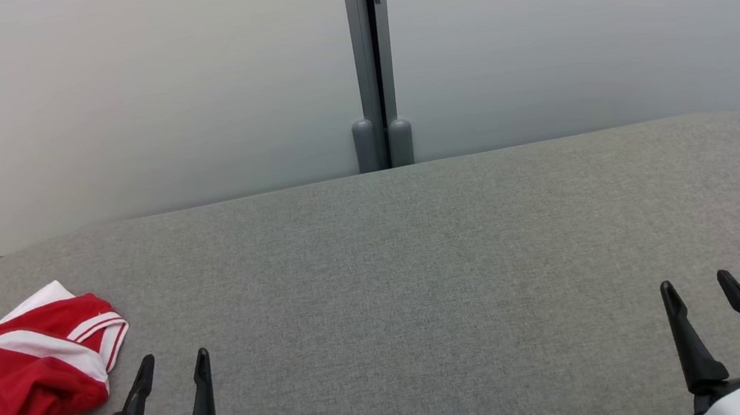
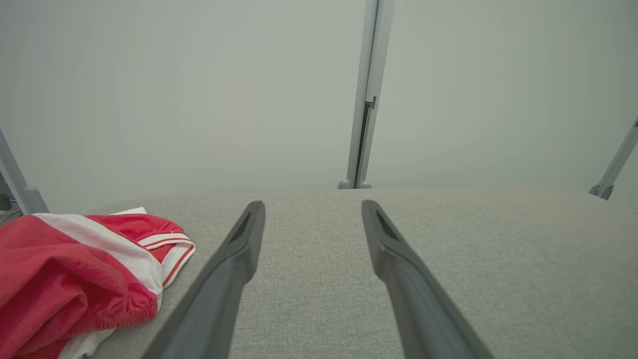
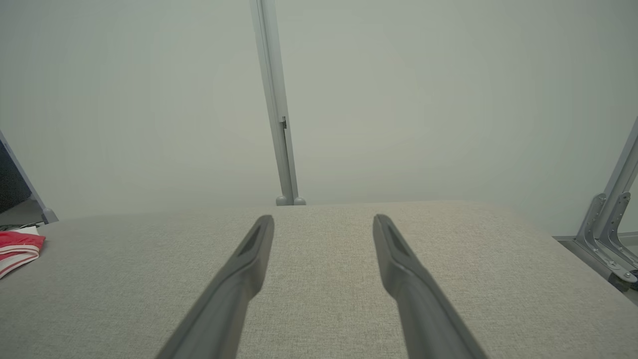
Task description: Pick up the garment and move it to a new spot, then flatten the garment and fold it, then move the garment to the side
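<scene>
Task apparently not begun: the red-and-white garment (image 1: 12, 388) lies crumpled on the grey worktop (image 1: 421, 265) just beside the left claw (image 1: 174, 356), which is spread and empty, like the right claw (image 1: 694, 280) well apart from it; lifting, flattening, folding and setting aside all remain.
</scene>
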Robot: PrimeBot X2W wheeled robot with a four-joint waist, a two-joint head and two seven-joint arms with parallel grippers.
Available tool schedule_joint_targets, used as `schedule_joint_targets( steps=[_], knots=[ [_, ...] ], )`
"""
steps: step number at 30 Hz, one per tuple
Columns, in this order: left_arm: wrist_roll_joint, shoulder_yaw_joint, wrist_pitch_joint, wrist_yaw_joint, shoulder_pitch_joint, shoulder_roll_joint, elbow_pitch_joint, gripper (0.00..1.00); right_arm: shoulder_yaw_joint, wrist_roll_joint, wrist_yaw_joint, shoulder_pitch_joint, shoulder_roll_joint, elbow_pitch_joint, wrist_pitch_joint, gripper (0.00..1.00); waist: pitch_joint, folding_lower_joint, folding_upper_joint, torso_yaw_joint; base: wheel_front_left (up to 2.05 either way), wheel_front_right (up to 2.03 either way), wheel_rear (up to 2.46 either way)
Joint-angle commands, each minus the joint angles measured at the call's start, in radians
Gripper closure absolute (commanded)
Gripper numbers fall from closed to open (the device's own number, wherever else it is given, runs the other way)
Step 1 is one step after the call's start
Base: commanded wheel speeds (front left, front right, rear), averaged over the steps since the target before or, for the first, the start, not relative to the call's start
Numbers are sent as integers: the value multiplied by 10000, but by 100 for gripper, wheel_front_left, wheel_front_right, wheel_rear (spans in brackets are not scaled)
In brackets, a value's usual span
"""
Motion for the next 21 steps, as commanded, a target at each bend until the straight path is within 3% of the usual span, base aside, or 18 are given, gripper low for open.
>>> schedule_joint_targets(
  steps=[1,21],
  knots=[
    [214,37,-78,8,-2,35,2,0,-22,-175,0,98,-16,-65,-7,0,-10,0,-1,6,0,0,0],
    [473,160,-224,-112,-16,-89,167,0,-153,-317,0,121,35,-72,80,0,-7,0,-1,57,0,0,0]
  ],
)
